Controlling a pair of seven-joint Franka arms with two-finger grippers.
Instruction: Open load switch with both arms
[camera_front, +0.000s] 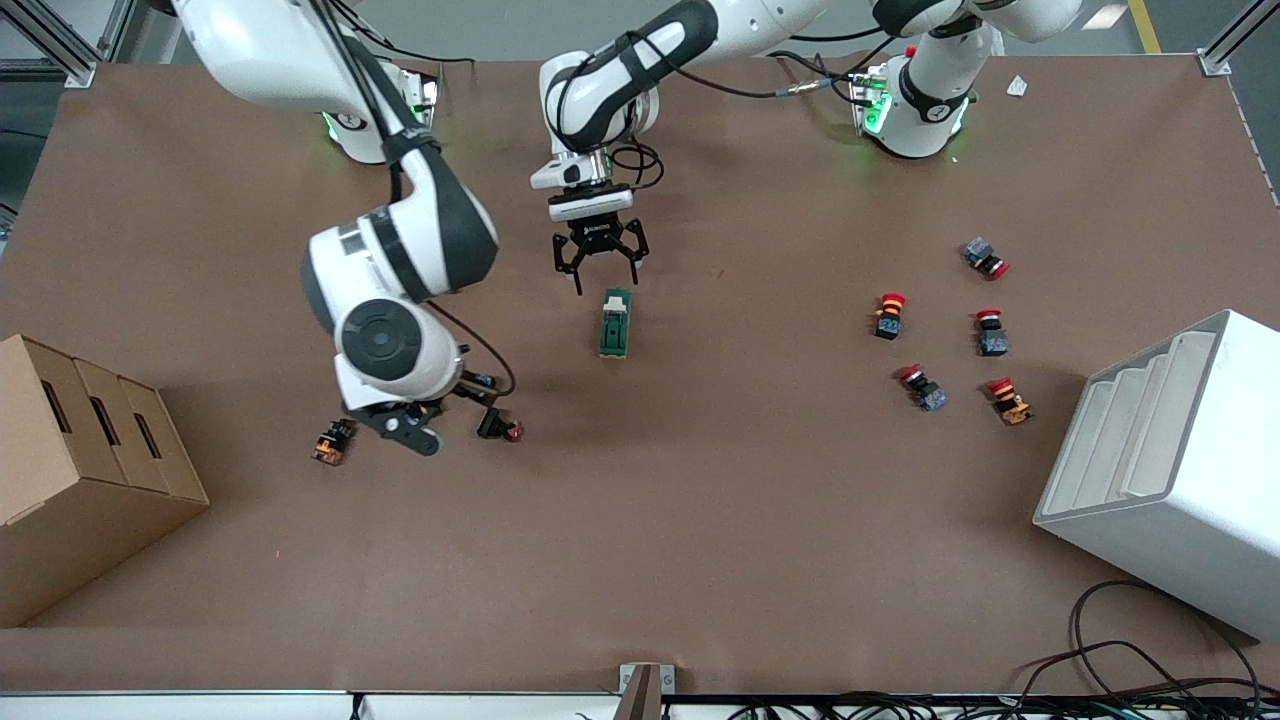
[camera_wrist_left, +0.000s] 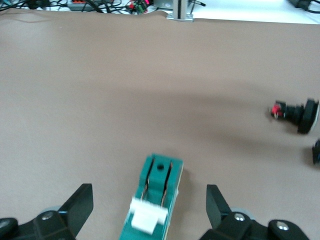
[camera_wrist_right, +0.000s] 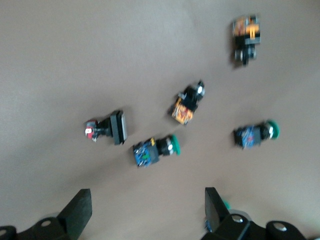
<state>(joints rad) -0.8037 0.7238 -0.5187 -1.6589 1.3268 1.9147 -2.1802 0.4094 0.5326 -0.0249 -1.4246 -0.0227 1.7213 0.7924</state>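
Note:
The load switch (camera_front: 615, 323) is a dark green block lying flat in the middle of the table, its white toggle at the end farther from the front camera. My left gripper (camera_front: 598, 262) hangs open just over that toggle end. In the left wrist view the load switch (camera_wrist_left: 152, 205) lies between the spread fingers of the left gripper (camera_wrist_left: 149, 195), which do not touch it. My right gripper (camera_front: 412, 430) is high over the table toward the right arm's end, above small push buttons. In the right wrist view the right gripper (camera_wrist_right: 146, 197) is open and holds nothing.
An orange push button (camera_front: 333, 441) and a red one (camera_front: 498, 427) flank the right gripper. Several red-capped buttons (camera_front: 890, 315) lie toward the left arm's end. A cardboard box (camera_front: 80, 470) and a white stepped bin (camera_front: 1180, 470) stand at the table's two ends.

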